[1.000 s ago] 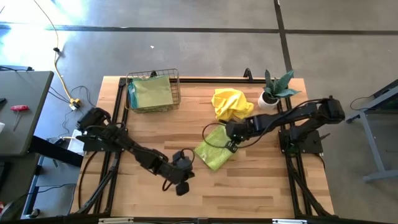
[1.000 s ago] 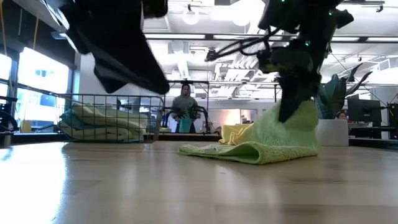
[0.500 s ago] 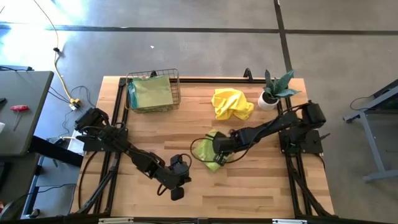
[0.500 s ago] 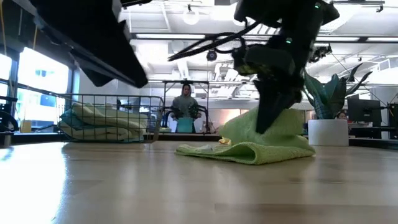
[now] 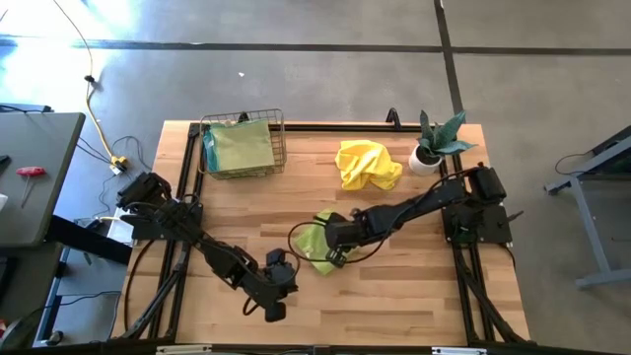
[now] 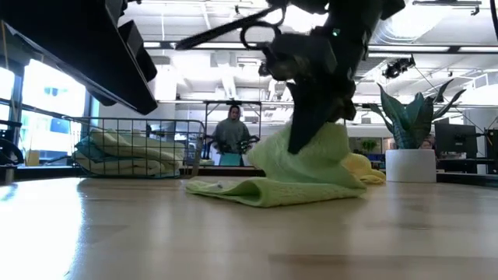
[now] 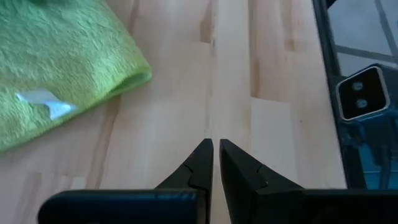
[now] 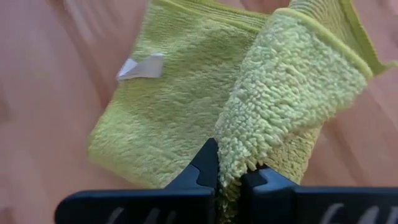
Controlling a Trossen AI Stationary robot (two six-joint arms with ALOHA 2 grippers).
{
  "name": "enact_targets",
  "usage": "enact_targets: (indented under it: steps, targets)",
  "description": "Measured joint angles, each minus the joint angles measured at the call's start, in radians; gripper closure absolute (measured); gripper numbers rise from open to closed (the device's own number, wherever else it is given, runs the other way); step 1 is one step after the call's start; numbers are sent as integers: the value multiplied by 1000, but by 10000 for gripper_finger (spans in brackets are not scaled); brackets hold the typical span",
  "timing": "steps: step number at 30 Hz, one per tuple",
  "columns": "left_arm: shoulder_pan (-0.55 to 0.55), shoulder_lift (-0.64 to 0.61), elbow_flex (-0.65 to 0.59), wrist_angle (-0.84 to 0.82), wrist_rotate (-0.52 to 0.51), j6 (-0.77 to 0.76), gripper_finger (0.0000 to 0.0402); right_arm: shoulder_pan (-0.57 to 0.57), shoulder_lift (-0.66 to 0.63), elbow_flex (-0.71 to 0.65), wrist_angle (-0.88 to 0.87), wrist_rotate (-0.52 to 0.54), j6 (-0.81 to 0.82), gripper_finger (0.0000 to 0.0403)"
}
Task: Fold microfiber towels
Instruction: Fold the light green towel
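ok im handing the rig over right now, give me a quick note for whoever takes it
Right gripper: shut on the lime towel, mid-table, holding one edge lifted and curled over the rest; fold not finished.
Left gripper: shut, empty, over bare wood near the table's front edge, just short of the lime towel.
Yellow towel: crumpled at the back, beside the plant, not yet folded.
Basket, back left: folded towels inside, a sage green one on top.
Left to do: lay the lime fold flat and finish it, then fold the yellow towel.
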Motion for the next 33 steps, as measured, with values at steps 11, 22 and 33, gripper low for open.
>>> enact_targets:
  steps: [11,22,33]
  targets:
    - [9,16,1,-71,-161,0,383,35,0,6,53,25,52,402]
    - [89,101,1,-105,-225,-19,383,40,68,6,147,7,70,402]
    - [126,142,0,-135,-211,-19,383,39,90,5,200,6,65,355]
